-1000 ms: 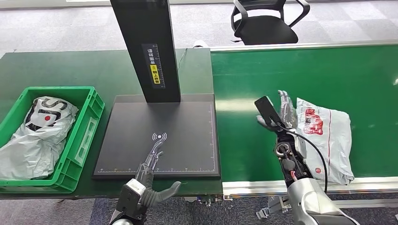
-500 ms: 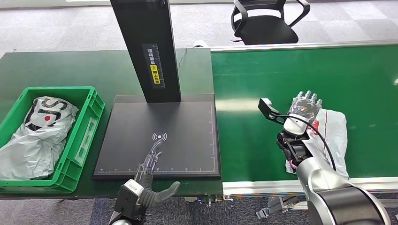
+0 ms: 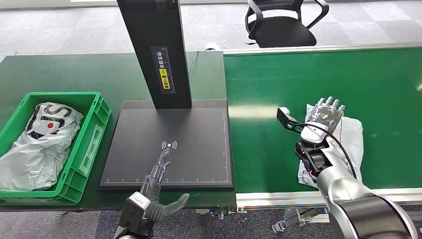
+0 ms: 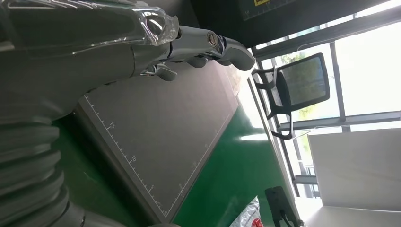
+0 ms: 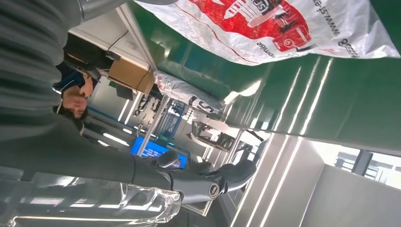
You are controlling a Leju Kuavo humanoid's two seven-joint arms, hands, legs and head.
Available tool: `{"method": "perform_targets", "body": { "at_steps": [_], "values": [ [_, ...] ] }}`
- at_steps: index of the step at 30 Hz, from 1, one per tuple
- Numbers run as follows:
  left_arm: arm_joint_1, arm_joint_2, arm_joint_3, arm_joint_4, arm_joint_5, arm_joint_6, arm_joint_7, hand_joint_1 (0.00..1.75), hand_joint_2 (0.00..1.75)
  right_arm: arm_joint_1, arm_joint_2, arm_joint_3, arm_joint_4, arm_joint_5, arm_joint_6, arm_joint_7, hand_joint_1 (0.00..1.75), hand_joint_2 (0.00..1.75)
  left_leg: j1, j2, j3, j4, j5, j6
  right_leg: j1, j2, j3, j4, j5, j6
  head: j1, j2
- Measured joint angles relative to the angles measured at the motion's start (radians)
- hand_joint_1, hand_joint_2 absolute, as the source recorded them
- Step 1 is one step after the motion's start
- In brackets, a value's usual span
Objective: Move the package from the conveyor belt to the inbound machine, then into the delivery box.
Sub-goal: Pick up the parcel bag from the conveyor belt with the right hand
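Hovering palm-down over the package (image 3: pixel 348 144), the right hand (image 3: pixel 324 112) has its fingers spread and grasps nothing.
That white package with red print lies flat on the green conveyor belt (image 3: pixel 388 84), partly under the right arm. The left hand (image 3: pixel 158 172) rests open, fingers extended, at the near edge of the inbound machine (image 3: pixel 194 134). The delivery box (image 3: pixel 94 119) sits farther left, holding a grey bag (image 3: pixel 42 139).

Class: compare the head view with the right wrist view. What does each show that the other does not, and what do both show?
Head view alone: the green delivery box with a grey bag, the black inbound machine, the left hand, an office chair. Right wrist view alone: a second package farther along the belt, and a person beyond it. Both: the white-and-red package on the green conveyor belt, and the right hand.
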Motion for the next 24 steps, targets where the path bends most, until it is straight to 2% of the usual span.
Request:
{"method": "perform_targets", "body": {
  "at_steps": [5,8,13,17,24],
  "values": [
    [0.01,0.0,0.0,-0.012,-0.003,0.004,0.003,0.0,1.75,0.001,-0.006,-0.018,0.01,-0.019,0.112,0.005,0.0,1.75,0.0,0.0,0.0,0.0,0.0,0.0,0.0,0.0,0.0,0.0,0.0,0.0,0.0,0.0],
    [0.016,0.0,0.0,-0.016,-0.003,0.004,0.003,0.0,1.75,0.006,-0.02,-0.064,0.024,0.015,0.174,0.007,0.0,1.75,0.0,-0.001,0.0,0.0,0.0,0.0,0.0,-0.001,0.0,0.0,0.0,0.0,0.0,0.0],
    [0.026,0.001,-0.001,-0.018,-0.003,0.005,0.0,0.0,1.75,0.045,-0.04,-0.234,0.037,0.051,0.263,0.007,0.0,1.75,0.0,-0.001,0.0,0.0,0.0,0.0,0.0,-0.001,0.0,0.0,0.0,0.0,0.0,0.0],
    [0.027,0.005,-0.009,-0.015,0.008,0.01,-0.01,0.0,1.75,0.079,-0.041,-0.364,0.038,0.046,0.288,0.007,0.0,1.75,0.0,-0.001,0.0,0.0,0.0,0.0,0.0,-0.001,0.0,0.0,0.0,0.0,0.0,0.0],
    [0.026,0.009,-0.017,-0.011,0.017,0.012,-0.014,0.0,1.75,0.102,-0.041,-0.484,0.038,0.036,0.312,0.007,0.0,1.75,0.0,-0.001,0.0,0.0,0.0,0.0,0.0,-0.001,0.0,0.0,0.0,0.0,0.0,0.0]
  ]
}}
